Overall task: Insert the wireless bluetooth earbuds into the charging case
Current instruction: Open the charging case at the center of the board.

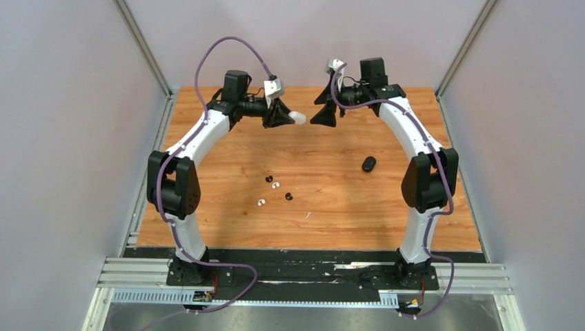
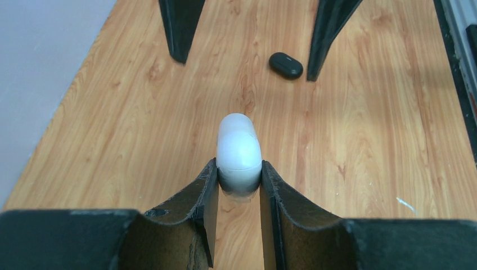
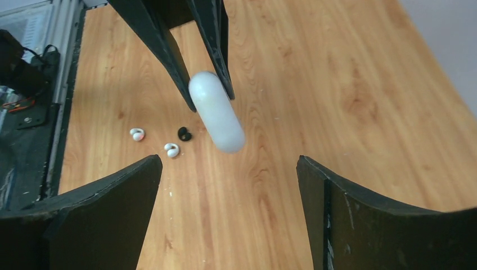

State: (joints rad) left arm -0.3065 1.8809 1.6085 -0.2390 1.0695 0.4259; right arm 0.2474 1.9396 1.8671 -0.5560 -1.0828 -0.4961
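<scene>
Top external, left arm (image 1: 200,134) arched inward, jaws pinching white case (image 1: 296,118) (aloft)

Flat orange-brown wood-grain tabletop (image 1: 345,227) across the middle of the scene, with a tiny white sliver-like fleck (image 1: 307,215) lying on it towards the near side, a little right of centre. Closed in on the left, far and right sides by plain pale grey-lilac wall panels (image 1: 62,138), with slim silver aluminium posts (image 1: 143,45) slanting up at the two far corners. Along the near edge, a long flat black mounting strip (image 1: 303,265) set over ribbed silver aluminium rails (image 1: 131,272), and nearer still a dull grey metal sheet (image 1: 310,318).
</scene>
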